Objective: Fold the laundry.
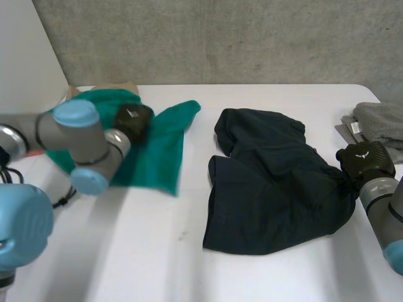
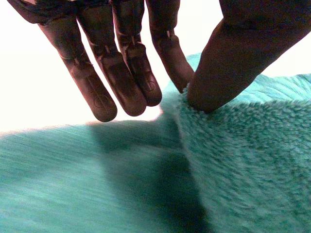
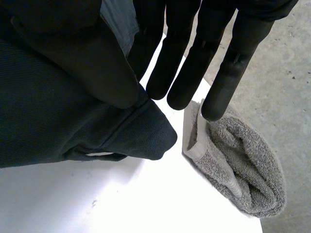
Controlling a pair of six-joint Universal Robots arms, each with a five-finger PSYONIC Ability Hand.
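Observation:
A green fleece towel [image 1: 157, 151] lies spread at the table's left. My left hand [image 1: 132, 121] moves over its far part; in the left wrist view the thumb [image 2: 238, 53] and a finger pinch a raised ridge of the towel [image 2: 243, 160]. A dark navy garment [image 1: 271, 182] lies rumpled in the middle. My right hand [image 1: 365, 160] is at its right edge. In the right wrist view the thumb [image 3: 87, 53] presses a fold of the garment [image 3: 48, 121] against the straight fingers [image 3: 180, 63].
A folded grey towel [image 1: 378, 121] sits at the back right corner, just beyond the right hand's fingertips [image 3: 243, 170]. A tan item [image 1: 119, 87] peeks out behind the green towel. The white table [image 1: 157, 251] runs bare along the front.

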